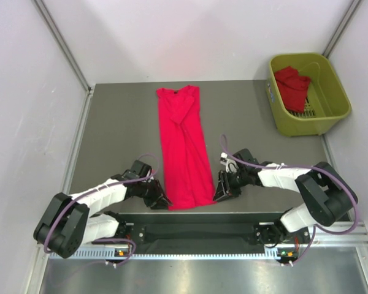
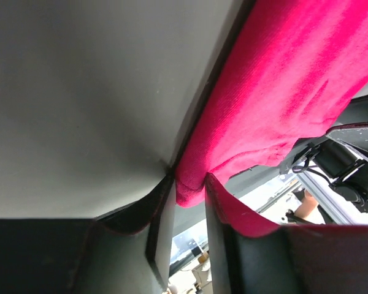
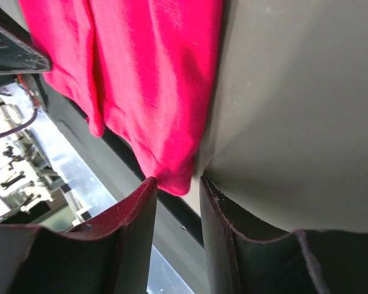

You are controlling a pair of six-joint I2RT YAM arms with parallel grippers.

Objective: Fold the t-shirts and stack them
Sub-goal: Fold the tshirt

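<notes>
Left gripper [image 1: 161, 199] closing on near-left hem corner of folded t-shirt [image 1: 183, 147] | right gripper [image 1: 221, 185] part open around near-right hem corner | shirt lies as long narrow strip mid-table [image 1: 116, 135], collar far | second red t-shirt [image 1: 292, 87] bunched in yellow-green basket [image 1: 337, 98], far right corner

A robot test cell in a lab. White panel walls [image 1: 24, 122] enclose a grey table [image 1: 116, 135]; aluminium rail [image 1: 190, 252] at 6 o'clock.
</notes>
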